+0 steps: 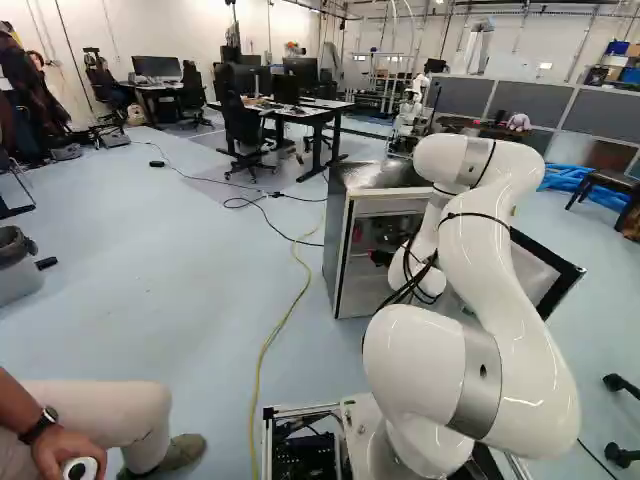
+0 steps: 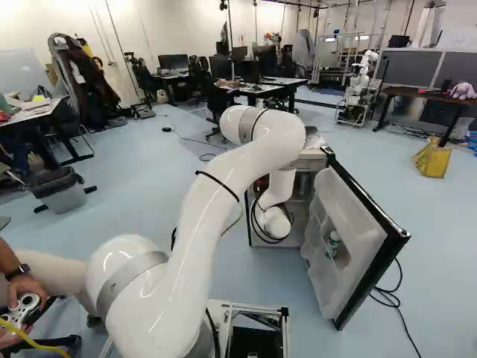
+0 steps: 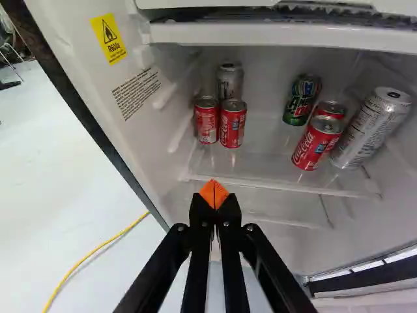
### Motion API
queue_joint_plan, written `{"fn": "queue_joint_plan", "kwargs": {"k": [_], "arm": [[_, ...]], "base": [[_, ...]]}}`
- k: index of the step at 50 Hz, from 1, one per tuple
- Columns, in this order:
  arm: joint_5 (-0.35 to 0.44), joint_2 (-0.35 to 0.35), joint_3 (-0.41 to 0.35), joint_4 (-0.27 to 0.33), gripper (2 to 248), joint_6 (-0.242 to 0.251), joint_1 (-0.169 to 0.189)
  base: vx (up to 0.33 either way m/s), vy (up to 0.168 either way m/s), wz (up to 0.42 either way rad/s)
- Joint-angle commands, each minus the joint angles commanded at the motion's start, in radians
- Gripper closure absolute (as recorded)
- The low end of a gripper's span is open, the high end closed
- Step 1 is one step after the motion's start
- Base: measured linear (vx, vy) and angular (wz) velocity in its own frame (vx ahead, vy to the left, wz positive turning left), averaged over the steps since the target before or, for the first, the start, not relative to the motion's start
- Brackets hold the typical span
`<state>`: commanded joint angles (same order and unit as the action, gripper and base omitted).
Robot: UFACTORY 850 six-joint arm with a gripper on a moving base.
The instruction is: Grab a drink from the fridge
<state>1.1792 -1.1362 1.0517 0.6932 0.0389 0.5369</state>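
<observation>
In the left base view my gripper [image 1: 382, 257] shows as a small dark part at the front of the open fridge [image 1: 334, 250]. The wrist view has the gripper [image 3: 214, 194] shut, its orange pads together and nothing between them. Ahead of it, on the fridge shelf [image 3: 273, 171], stand two red cans [image 3: 206, 120] [image 3: 232, 124] with a silver can [image 3: 230, 81] behind them. Across the shelf are a green and dark can [image 3: 301, 100], a red can [image 3: 316, 142] with another red can [image 3: 331, 109] behind it, and a tall silver can [image 3: 371, 127]. No can touches the gripper.
The fridge door [image 2: 346, 242] stands wide open to the arm's right, a bottle [image 2: 332, 243] in its rack. A yellow cable [image 1: 262, 370] runs along the floor left of the fridge. A seated person is close on the left. Another robot [image 2: 358, 89] stands far back.
</observation>
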Motion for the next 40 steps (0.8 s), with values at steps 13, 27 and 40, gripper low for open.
{"fn": "queue_joint_plan", "kwargs": {"k": [13, 27, 40], "arm": [[0.0, 0.0, 0.0, 0.0, 175, 0.0, 0.0], [0.0, 0.0, 0.0, 0.0, 105, 0.0, 0.0], [0.0, 0.0, 0.0, 0.0, 4, 0.0, 0.0]], "base": [[0.0, 0.0, 0.0], [0.0, 0.0, 0.0], [0.0, 0.0, 0.0]]}}
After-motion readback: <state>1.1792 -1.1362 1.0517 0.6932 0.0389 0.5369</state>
